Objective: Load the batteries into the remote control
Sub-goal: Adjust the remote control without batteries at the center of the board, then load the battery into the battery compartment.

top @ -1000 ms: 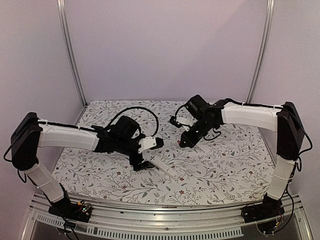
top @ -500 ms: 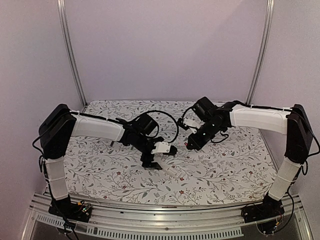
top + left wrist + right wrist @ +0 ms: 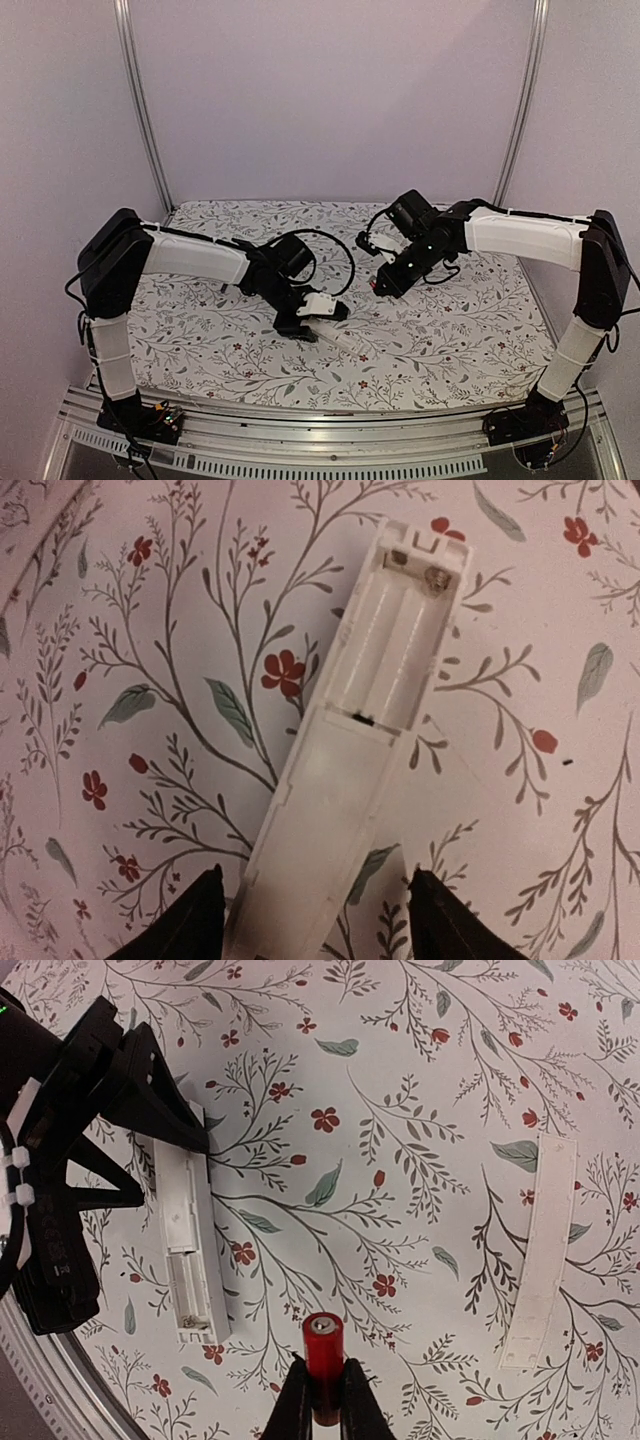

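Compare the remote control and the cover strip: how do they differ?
The remote control is thicker, its battery bay open and empty; the cover strip is thin and plain. The left gripper straddles the remote's end; the strip lies alone. Both are long, white, flat on the cloth.

one battery, one remote control, one white cover strip.

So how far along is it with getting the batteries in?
Done: the cover strip is off and lies aside, so the remote control shows its battery bay, which is empty. In hand: the right gripper pinches one battery; the left gripper straddles the remote's end, jaws apart. Left: seat the batteries; no second battery shows.
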`<state>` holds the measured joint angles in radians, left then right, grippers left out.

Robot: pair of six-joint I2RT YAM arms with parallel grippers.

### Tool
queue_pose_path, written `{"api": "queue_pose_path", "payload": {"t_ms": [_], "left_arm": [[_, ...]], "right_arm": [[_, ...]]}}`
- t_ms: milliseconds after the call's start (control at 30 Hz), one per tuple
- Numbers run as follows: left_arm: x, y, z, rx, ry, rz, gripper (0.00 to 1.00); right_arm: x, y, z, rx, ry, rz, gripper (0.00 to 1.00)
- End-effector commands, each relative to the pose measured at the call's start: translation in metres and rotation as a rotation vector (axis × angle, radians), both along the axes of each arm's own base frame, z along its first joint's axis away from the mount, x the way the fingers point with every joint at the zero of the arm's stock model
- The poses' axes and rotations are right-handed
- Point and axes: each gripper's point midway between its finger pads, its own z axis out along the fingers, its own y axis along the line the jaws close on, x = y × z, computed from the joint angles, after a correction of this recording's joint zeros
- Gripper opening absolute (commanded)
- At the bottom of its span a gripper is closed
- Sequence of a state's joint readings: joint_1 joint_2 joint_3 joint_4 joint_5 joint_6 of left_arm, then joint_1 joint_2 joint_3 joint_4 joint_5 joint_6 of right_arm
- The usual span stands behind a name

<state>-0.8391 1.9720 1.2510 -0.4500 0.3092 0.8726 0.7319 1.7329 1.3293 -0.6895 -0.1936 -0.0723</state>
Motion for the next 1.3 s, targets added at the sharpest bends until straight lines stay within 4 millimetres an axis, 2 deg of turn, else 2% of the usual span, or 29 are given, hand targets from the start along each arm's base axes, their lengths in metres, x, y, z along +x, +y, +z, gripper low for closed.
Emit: {"api": "queue_pose_path", "payload": {"t_ms": [0,100,300,467,533,700,800,933,1133,1267], "left_arm": [[-0.003,0.001,-0.006,0.019,-0.017,0.016,0.59],[-0.007,0.000,-0.008,0.033,-0.019,0.012,0.51],[-0.020,0.001,-0.017,0.089,-0.021,0.021,0.41],[-0.029,0.000,-0.015,0.091,-0.008,0.011,0.40],[-0.030,0.001,-0.013,0.092,0.005,0.020,0.44],[-0.023,-0.001,-0.005,0.062,-0.010,0.090,0.69],[-0.017,0.001,0.013,-0.011,-0.034,0.155,0.74],[-0.006,0.005,0.055,-0.132,-0.082,0.300,0.76],[0.002,0.042,0.103,-0.294,-0.090,0.583,0.80],[0.009,0.074,0.132,-0.414,-0.108,0.733,0.82]], "right_arm": [[0.001,-0.004,0.002,-0.011,0.003,-0.015,0.00],[0.002,-0.003,-0.003,-0.021,0.013,-0.015,0.00],[0.000,0.000,-0.009,-0.010,0.027,0.005,0.00],[-0.002,-0.002,-0.024,-0.046,0.052,0.013,0.00],[-0.003,0.000,-0.024,-0.041,0.055,0.021,0.00],[-0.012,0.014,-0.020,-0.024,0.024,0.093,0.00],[-0.019,0.026,-0.025,-0.046,-0.007,0.152,0.00],[-0.025,0.039,-0.036,-0.033,-0.003,0.235,0.00],[-0.035,0.061,-0.041,-0.041,-0.073,0.373,0.00],[-0.035,0.057,-0.052,-0.137,-0.110,0.413,0.00]]}}
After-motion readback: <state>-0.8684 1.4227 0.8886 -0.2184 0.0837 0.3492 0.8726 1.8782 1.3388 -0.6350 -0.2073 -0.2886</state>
